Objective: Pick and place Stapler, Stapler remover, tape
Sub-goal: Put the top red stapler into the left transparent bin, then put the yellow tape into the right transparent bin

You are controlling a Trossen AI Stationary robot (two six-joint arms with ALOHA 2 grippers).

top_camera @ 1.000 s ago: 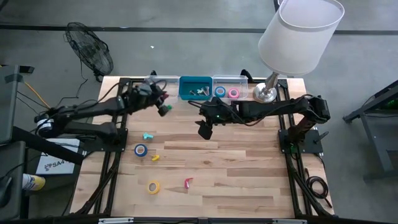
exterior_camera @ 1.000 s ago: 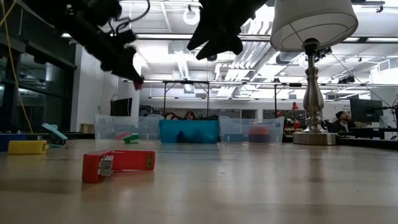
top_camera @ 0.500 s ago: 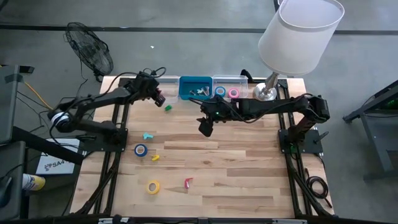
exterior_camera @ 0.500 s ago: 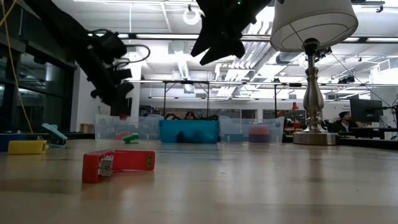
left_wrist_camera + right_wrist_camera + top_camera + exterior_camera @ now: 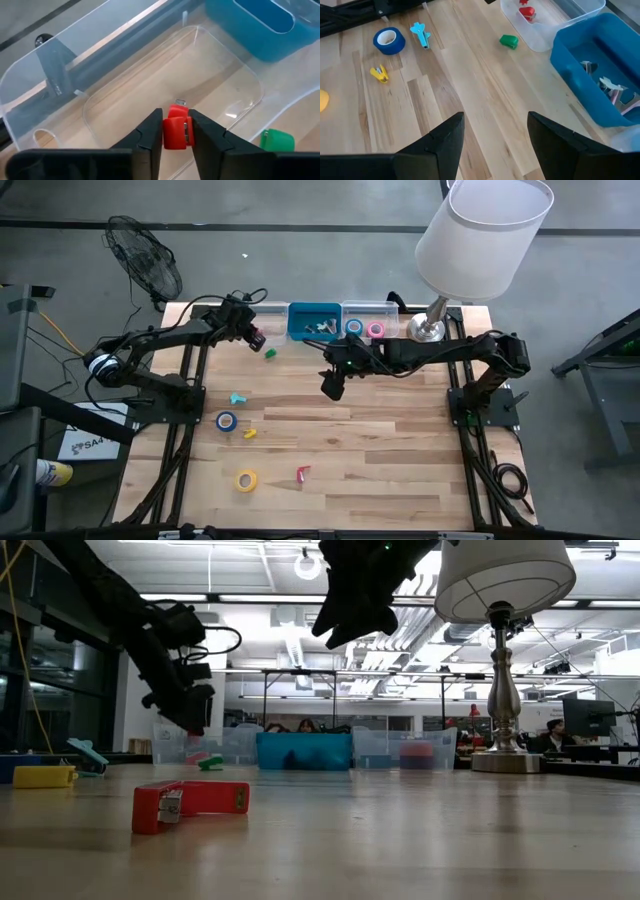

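Observation:
My left gripper (image 5: 256, 338) hangs over the clear bin (image 5: 125, 95) at the table's far edge, shut on a small red stapler (image 5: 176, 132). My right gripper (image 5: 331, 387) hovers open above the middle of the table, touching nothing. A green stapler (image 5: 270, 353) lies just in front of the bin. Flat on the table's left half lie a cyan staple remover (image 5: 237, 398), a blue tape roll (image 5: 226, 420), a small yellow piece (image 5: 248, 433), a yellow tape roll (image 5: 246, 479) and another red stapler (image 5: 302, 473). My left gripper pinches the red stapler's sides (image 5: 170, 135) between its two fingers, coming from above and pointing down into the bin. The stapler is lifted clear above the bin floor, its metal end (image 5: 180, 103) sticking out past the fingertips.
A blue bin (image 5: 314, 320) of small parts sits right of the clear bin, then a clear bin (image 5: 365, 328) holding blue and pink tape rolls. A lamp (image 5: 436, 320) stands at the far right corner. Bare wood spans the table's right half (image 5: 400, 460).
My left gripper, still shut on the red stapler, moved from above the green stapler toward the far left corner and came down over the clear bin. My right gripper stayed put.

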